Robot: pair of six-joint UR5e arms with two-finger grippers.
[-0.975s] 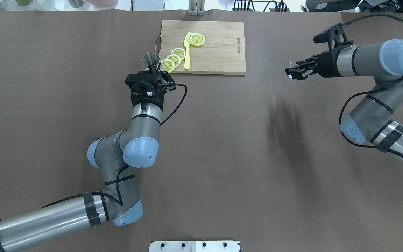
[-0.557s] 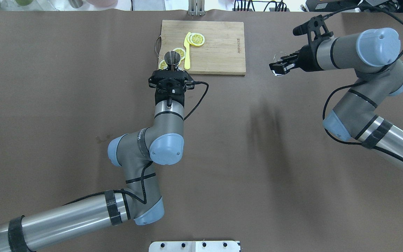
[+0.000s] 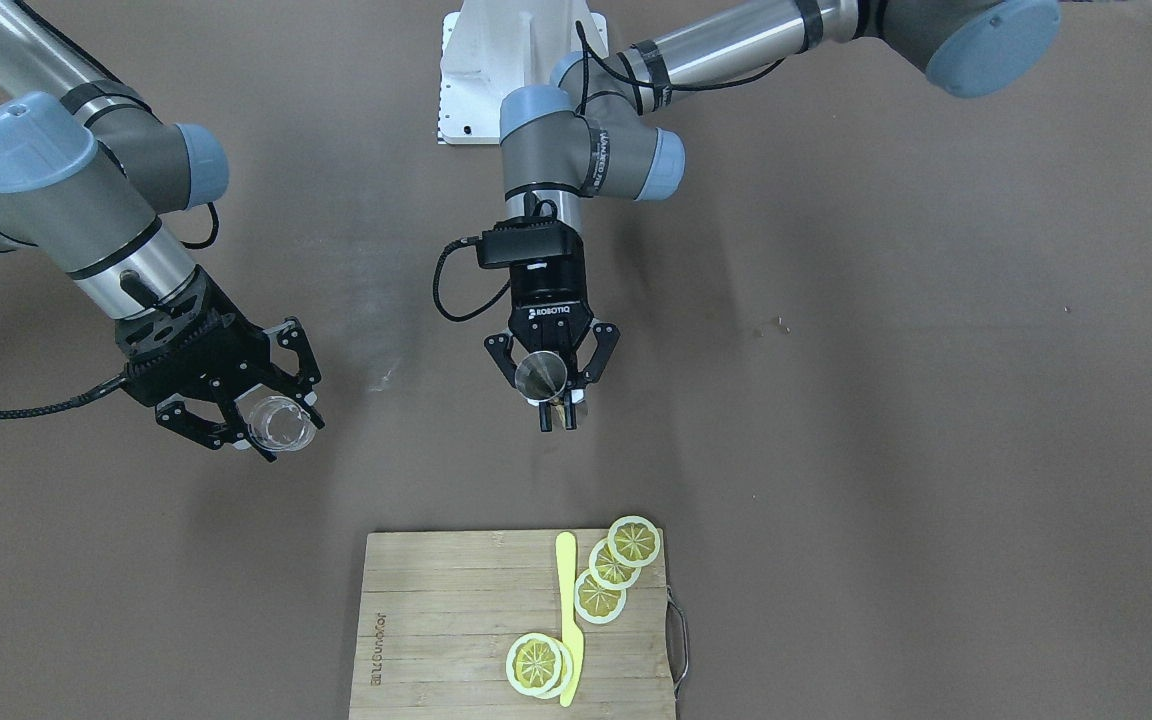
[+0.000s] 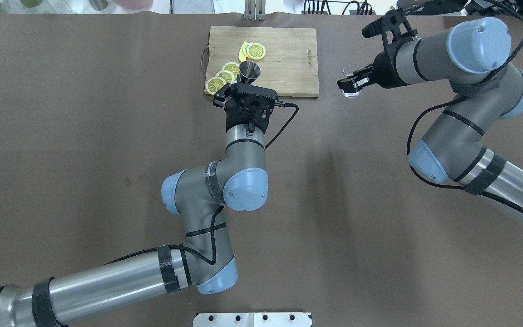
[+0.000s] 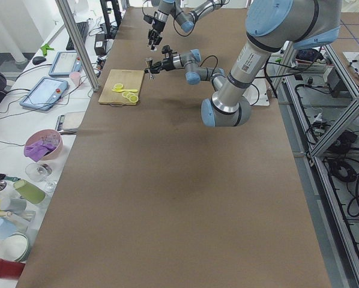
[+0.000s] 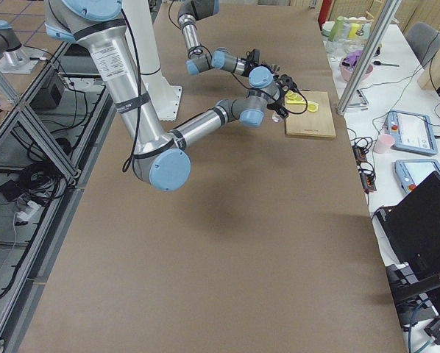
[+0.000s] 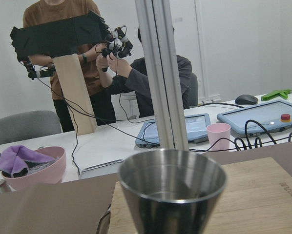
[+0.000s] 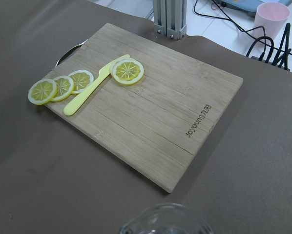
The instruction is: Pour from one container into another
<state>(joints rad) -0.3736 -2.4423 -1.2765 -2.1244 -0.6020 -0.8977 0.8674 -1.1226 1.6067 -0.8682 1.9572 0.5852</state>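
Your left claw [image 3: 558,405] is closed narrow on the jigger [image 3: 541,374]. The jigger stands upright in the grip, mouth up, held off the table [image 3: 886,450]. Your right claw [image 3: 271,428] has its fingers around the glass [image 3: 286,424], also mouth up and off the table.

The two claws are well apart, and only bare brown table lies between them. To the outer side of each claw the table is also bare, right out to its ends.

The cutting board [image 4: 284,59] lies ahead of the left claw's fingertips. From overhead the jigger sits over the board's near edge. From across the table it hangs over bare table short of that edge. So you cannot tell whether it overhangs the board.

On the board, just beyond the left claw, lie the lemon slices [image 3: 601,595] and the yellow knife [image 3: 566,625]. The board's metal handle [image 3: 677,640] is on the end away from the right claw. The end nearer the right claw is bare wood.

Past the board the table's far edge comes quickly, with a metal post [image 7: 160,73] standing at it.

The body of the left claw reads "ROBOTIQ" [image 3: 548,311]. A word [image 8: 197,121] is burnt into the board's bare end. It starts "joyoung", and the rest is not clear.
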